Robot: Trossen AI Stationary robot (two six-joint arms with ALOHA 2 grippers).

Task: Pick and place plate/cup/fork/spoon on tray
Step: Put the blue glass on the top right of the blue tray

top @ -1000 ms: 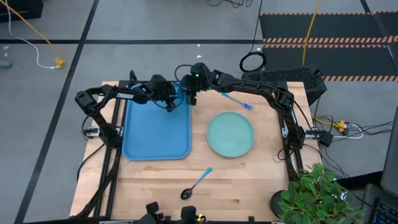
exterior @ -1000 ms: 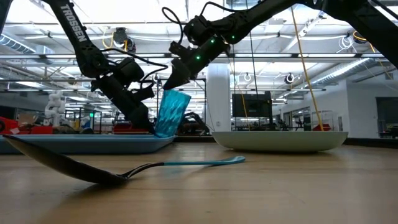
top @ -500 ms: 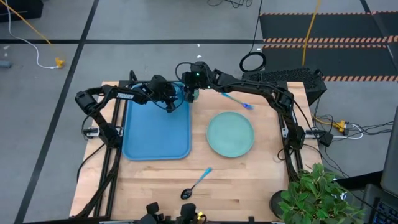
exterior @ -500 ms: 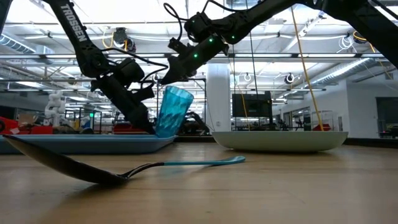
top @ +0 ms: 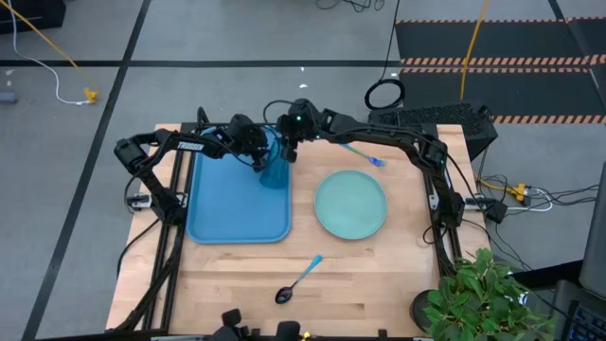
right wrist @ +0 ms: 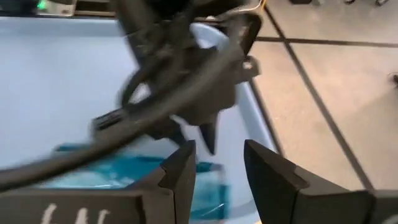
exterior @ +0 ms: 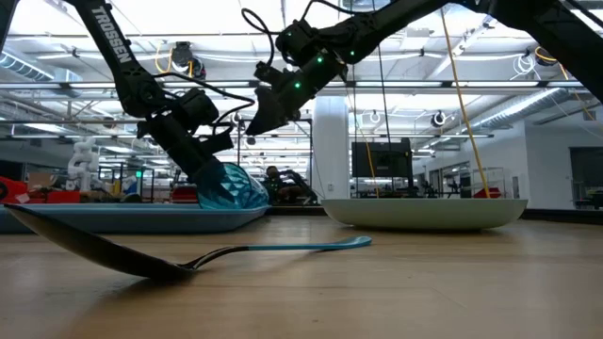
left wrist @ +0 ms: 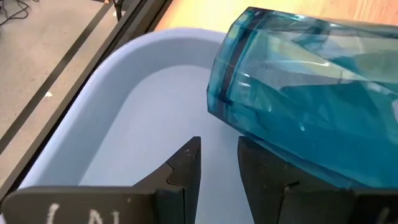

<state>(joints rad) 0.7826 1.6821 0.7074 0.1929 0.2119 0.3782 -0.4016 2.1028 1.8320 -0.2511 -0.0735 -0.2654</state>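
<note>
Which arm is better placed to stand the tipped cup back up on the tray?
Probably the left. The cup lies on its side in the tray, right beside the left gripper. The right gripper hovers above, clear of it.

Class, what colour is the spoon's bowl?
Black, on the spoon; clearest in the low view.

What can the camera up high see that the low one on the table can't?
Only the high view shows the fork lying past the plate, and a leafy plant. Only the low view shows the big room behind the table. Both show the cup tipped on its side in the tray, the spoon, and the left gripper and right gripper close over the cup, neither holding it.
</note>
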